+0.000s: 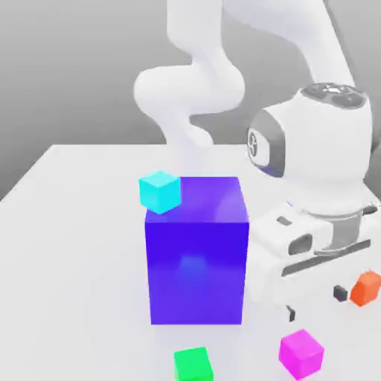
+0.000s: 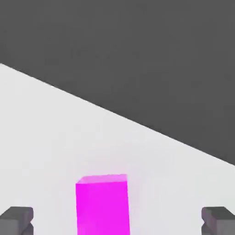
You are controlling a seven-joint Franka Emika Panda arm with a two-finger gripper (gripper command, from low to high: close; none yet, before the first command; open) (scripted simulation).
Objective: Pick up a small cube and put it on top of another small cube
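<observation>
The arm comes down from the top of the exterior view, its hand held low at that view's right, fingertips pointing down toward the table. The gripper is spread wide, its two tips well apart. In the hand view the magenta cube lies in line with the space between them, nearer one tip than the other; I cannot tell how far the tips are above it. In the exterior view it sits on the table near the front, one upright edge turned toward the camera, sides oblique; being a cube, it has no long axis. The green cube lies to its left, the orange cube to its right and farther back, near one fingertip. A big blue block stands upright beside the hand, on its left. The cyan cube overlaps the block's upper left corner; whether it rests there I cannot tell.
</observation>
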